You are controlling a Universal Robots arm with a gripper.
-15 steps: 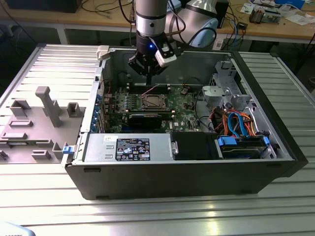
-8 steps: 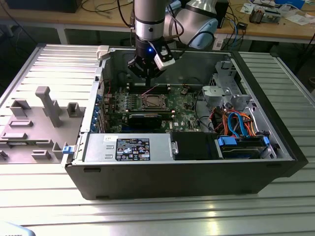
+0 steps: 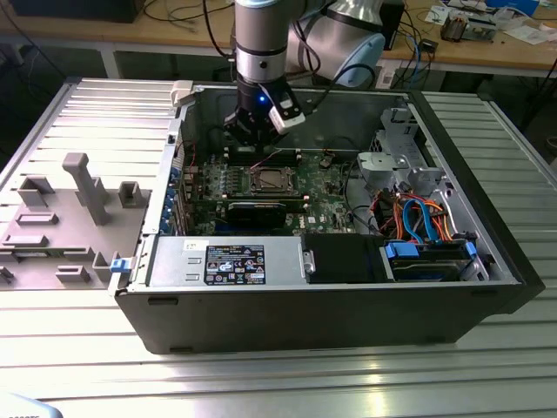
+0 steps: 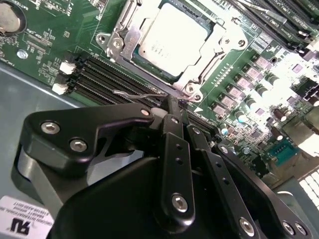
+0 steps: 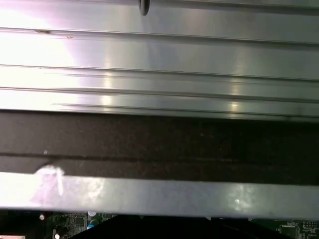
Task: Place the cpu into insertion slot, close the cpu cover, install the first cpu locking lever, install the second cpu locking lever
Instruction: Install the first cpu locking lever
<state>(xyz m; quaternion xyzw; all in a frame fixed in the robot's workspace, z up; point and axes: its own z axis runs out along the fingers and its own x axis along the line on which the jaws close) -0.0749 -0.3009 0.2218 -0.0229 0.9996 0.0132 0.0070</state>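
While the cpu (image 4: pixel 172 41) lies flat under its cover, the tool (image 4: pixel 177 107) (fingers together) touches a lever.

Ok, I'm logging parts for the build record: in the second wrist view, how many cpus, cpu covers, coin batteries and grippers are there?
cpu: 1
cpu cover: 1
coin battery: 1
gripper: 1
Total: 4

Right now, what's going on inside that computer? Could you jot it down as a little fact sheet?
Setting: open computer case lying on a metal table
Chip: cpu seated in the insertion slot
Lid: cpu cover down around the chip
Arm: gripper next to the socket, at a thin wire lever
Fingers: close together
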